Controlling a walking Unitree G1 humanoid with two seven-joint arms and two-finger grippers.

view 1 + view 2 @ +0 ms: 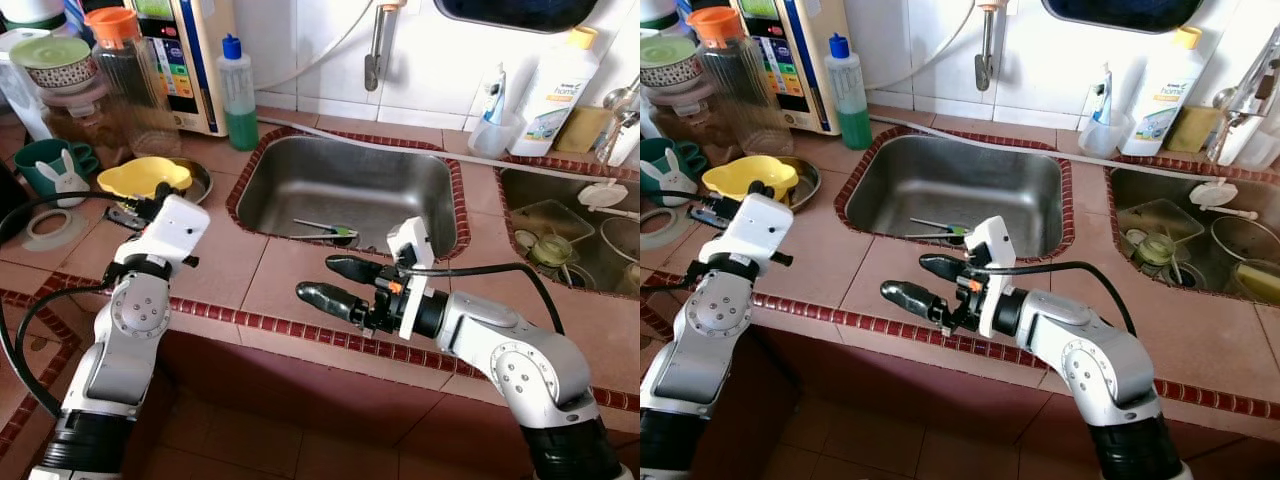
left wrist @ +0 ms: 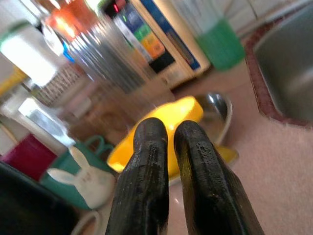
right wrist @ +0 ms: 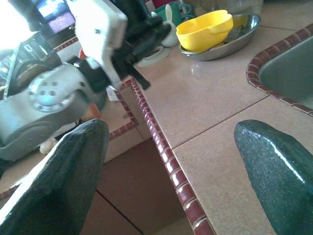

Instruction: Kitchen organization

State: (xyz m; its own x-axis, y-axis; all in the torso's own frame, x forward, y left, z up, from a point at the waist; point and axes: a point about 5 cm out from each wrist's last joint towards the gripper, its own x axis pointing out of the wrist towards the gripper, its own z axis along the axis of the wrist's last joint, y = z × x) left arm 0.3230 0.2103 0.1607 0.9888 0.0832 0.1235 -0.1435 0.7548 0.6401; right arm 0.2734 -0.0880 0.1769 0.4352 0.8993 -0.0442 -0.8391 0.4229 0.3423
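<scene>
A green mug with a white rabbit figure is sitting farthest to the left of the sink, on the tiled surface. Just to the sink's side of the mug, a yellow bowl is resting in a shallow metal dish, with a ribbed clear jar with an orange lid standing behind it. The left tool is hovering near the bowl, its two fingers lying nearly together with only a thin gap and nothing between them; the left wrist view is showing this closeness, while in the head views the white wrist housing is covering the fingers. A bottle of green liquid is standing at the sink's back left corner. A utensil with a green end is lying in the sink basin. In front of the sink, the right tool is hanging over the surface's red-tiled front edge, fingers spread wide and empty. The right wrist view is looking across to the left arm and the bowl. Right of the sink, a second basin is holding dishes.
</scene>
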